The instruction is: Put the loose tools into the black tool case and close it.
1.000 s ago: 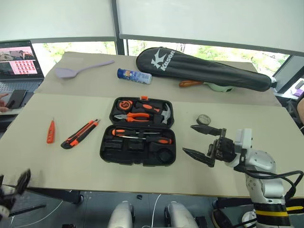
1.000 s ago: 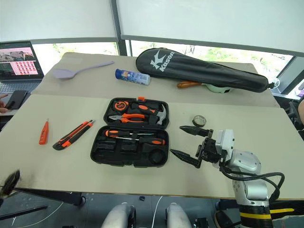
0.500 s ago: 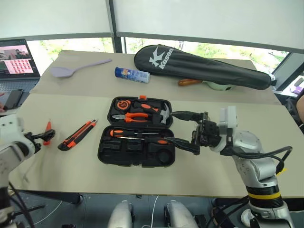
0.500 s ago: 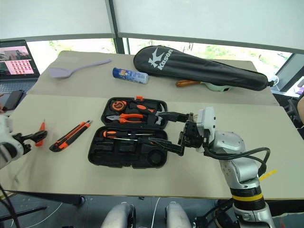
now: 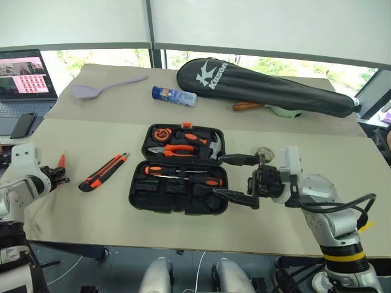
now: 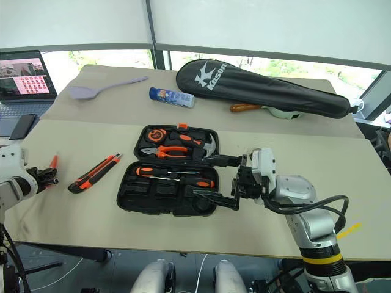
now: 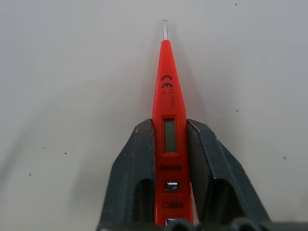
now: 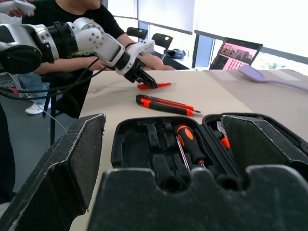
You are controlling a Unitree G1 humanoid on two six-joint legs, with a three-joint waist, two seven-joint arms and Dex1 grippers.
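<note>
The left end effector (image 7: 171,159) is pinching the small all-red plastic tester screwdriver (image 7: 169,120) by its handle, blade tip pointing away from the wrist, the tool lying flat on the beige table (image 5: 342,177) near its 9 o'clock edge. The step in hand looks like the pickup of this tester; the next move would call for a lift and a carry toward 3 o'clock to the open rectangular black plastic tool case (image 5: 177,195) at the table's middle.

The orange-black utility knife (image 5: 104,171) lies between tester and case, so the carry should pass above it. Two black-and-orange-handled screwdrivers (image 5: 183,174) already sit in the case's near half. The small black tape roll (image 5: 264,152) lies just beyond the case's 3 o'clock side.

The right end effector (image 5: 235,178) hovers with fingers spread wide over the case's 3 o'clock end; judging by that, it could crowd the drop into the slots.

Open table lies at 6 o'clock of the case; the left end effector works close to the table's edge, so a slip could send the tester off.
</note>
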